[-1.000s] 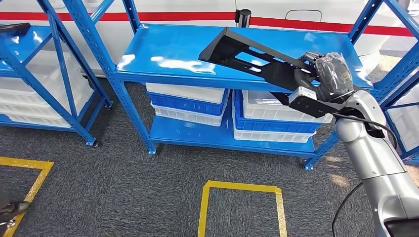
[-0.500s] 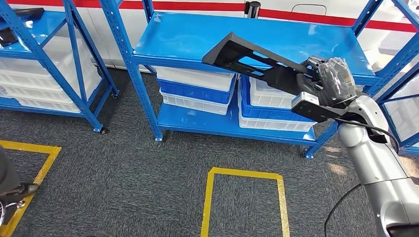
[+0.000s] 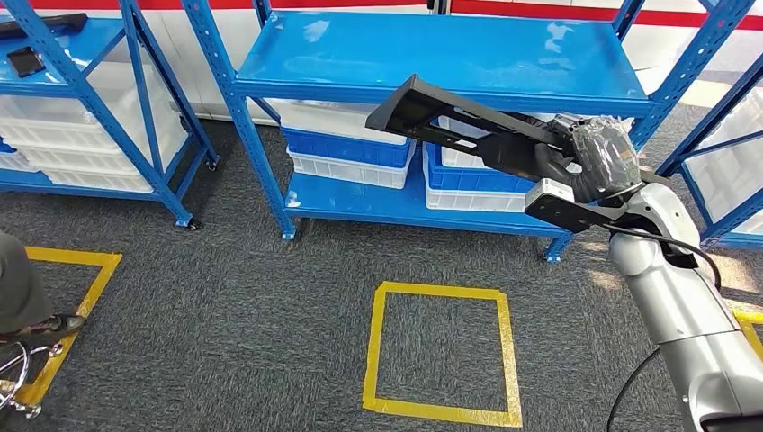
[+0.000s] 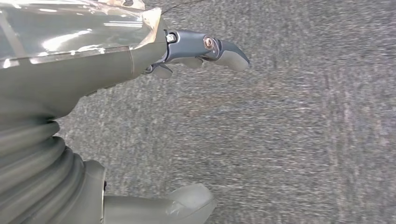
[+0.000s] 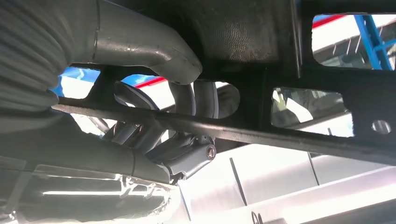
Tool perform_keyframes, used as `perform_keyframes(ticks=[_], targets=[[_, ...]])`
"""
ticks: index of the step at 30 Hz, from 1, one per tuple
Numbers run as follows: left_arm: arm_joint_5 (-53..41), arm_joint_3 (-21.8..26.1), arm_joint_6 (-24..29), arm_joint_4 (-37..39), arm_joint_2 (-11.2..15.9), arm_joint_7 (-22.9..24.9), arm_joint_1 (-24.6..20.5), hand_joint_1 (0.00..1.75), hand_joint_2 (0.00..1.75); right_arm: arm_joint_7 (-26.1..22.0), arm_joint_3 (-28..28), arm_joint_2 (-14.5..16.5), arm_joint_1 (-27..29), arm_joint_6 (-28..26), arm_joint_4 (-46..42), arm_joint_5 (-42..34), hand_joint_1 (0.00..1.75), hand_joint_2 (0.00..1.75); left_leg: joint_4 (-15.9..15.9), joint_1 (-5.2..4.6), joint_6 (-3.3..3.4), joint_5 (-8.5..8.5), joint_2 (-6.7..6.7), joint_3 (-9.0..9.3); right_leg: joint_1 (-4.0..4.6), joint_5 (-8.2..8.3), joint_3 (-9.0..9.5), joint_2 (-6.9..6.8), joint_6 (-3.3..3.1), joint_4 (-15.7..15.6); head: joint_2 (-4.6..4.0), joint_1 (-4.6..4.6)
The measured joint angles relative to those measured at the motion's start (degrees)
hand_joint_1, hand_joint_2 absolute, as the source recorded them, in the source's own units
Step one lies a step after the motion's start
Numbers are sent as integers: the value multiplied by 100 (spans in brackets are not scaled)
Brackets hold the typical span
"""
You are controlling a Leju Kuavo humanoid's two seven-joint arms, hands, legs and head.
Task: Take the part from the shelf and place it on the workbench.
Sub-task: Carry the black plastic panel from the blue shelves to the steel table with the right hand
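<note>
The part [image 3: 450,121] is a long black bracket with cut-out slots. My right hand [image 3: 601,153] grips its near end and holds it in the air, in front of the blue shelf [image 3: 432,54], its far end pointing left. In the right wrist view the thumb and fingers [image 5: 191,100] wrap the black part [image 5: 327,79] through a slot. My left hand [image 4: 140,116] hangs over grey carpet with its fingers apart and holds nothing.
The blue shelf rack carries white and blue bins [image 3: 346,148] on its lower level. A second blue rack [image 3: 81,99] stands at the left. Yellow tape [image 3: 436,346] marks a square on the grey carpet. A person's shoe [image 3: 54,326] is at the left edge.
The whole picture has shifted as the camera moved back from the shelf. The part, still in my right hand, now hangs in front of the shelf's edge, not over its top.
</note>
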Motion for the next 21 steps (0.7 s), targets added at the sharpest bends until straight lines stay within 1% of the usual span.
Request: perform_keyframes(ticks=[1,2,3,4,5,6,7,8,9,10,11,12,13,14,15,16,17,18,19,20,21], targets=[[-5,0,-3,-1,2,1,0,0,175,7,-33,-31,79,-7,-60,1,175,175,-235,3,21,134,-3,253,4,52,-61,-3,17,1,0,-2],[-5,1,-4,-2,12,1,-3,0,175,11,-69,-59,150,-13,-123,2,175,175,-621,-3,62,206,-16,578,1,97,-111,-6,35,2,0,0],[-5,2,-4,-3,23,2,-6,0,175,16,-105,-83,199,-20,-179,3,175,175,-1064,-17,108,200,-26,901,8,142,-147,-8,62,4,0,1],[-6,3,-4,-4,38,2,-10,0,175,20,-135,-98,235,-29,-226,5,175,175,-1434,-38,147,152,-36,1149,4,190,-177,-12,102,1,0,1],[-6,4,-4,-4,52,2,-14,0,175,25,-156,-112,261,-38,-262,8,175,175,-1675,-64,179,98,-44,1291,-8,237,-203,-16,148,-7,0,3],[-5,5,-3,-4,62,2,-16,0,175,30,-170,-122,286,-47,-291,11,175,175,-1791,-90,201,91,-41,1331,-19,290,-222,-17,195,-22,0,1],[-1,6,-3,-3,68,4,-16,0,175,33,-175,-128,323,-55,-314,19,175,175,-1863,-88,233,140,-37,1331,-22,320,-255,-16,230,-34,0,1],[5,8,-2,-2,68,8,-15,0,175,38,-179,-135,363,-61,-335,32,175,175,-1927,-87,263,212,-25,1316,-22,288,-303,-12,239,-15,0,2],[14,10,-2,-1,67,11,-12,0,175,46,-183,-137,398,-64,-354,52,175,175,-1993,-75,300,288,-12,1288,-10,175,-369,-6,217,79,0,13],[25,16,-2,0,63,15,-9,0,175,60,-185,-137,421,-68,-371,78,175,175,-2051,-58,326,361,3,1244,2,-33,-468,-2,176,304,0,27],[34,27,-2,0,58,17,-8,0,175,80,-186,-132,432,-70,-383,110,175,175,-2055,-61,333,422,16,1170,-5,-284,-577,1,130,639,0,39],[42,42,-2,0,55,17,-6,0,175,104,-185,-123,438,-72,-393,146,175,175,-2053,-58,341,480,23,1091,-6,-508,-672,2,108,1037,0,52],[48,56,-2,0,50,15,-5,0,175,125,-185,-112,448,-74,-401,178,175,175,-2047,-54,331,539,30,1013,-16,-642,-730,2,128,1397,0,55],[50,68,-2,0,42,14,-4,0,175,147,-184,-98,464,-74,-408,207,175,175,-2035,-43,311,595,37,936,-32,-650,-710,3,190,1604,0,56],[54,78,-2,0,33,12,-4,0,175,166,-184,-88,479,-74,-418,228,175,175,-2011,-24,282,647,42,852,-52,-556,-604,2,281,1619,0,57],[56,85,-2,0,25,11,-4,0,175,180,-186,-80,492,-74,-435,242,175,175,-1966,3,243,690,46,759,-84,-414,-409,0,381,1426,0,57],[61,93,-2,-1,30,11,-4,0,175,190,-192,-74,502,-74,-456,251,175,175,-1897,20,201,723,48,657,-123,-343,-165,-2,474,1083,0,64],[71,101,-1,-2,34,11,-3,0,175,195,-200,-69,510,-74,-481,257,175,175,-1810,27,158,749,46,553,-117,-352,93,11,509,705,0,80],[79,108,2,-2,46,10,-2,0,175,197,-215,-63,524,-74,-503,259,175,175,-1733,16,119,774,40,466,-114,-413,272,23,508,412,0,90],[88,117,4,-2,56,8,1,0,175,199,-230,-54,549,-74,-518,262,175,175,-1675,-4,89,805,31,399,-110,-499,359,34,482,249,0,95],[96,128,5,-1,59,6,7,0,175,201,-242,-43,579,-73,-529,264,175,175,-1645,-14,69,846,21,351,-94,-531,369,44,434,224,0,95]])
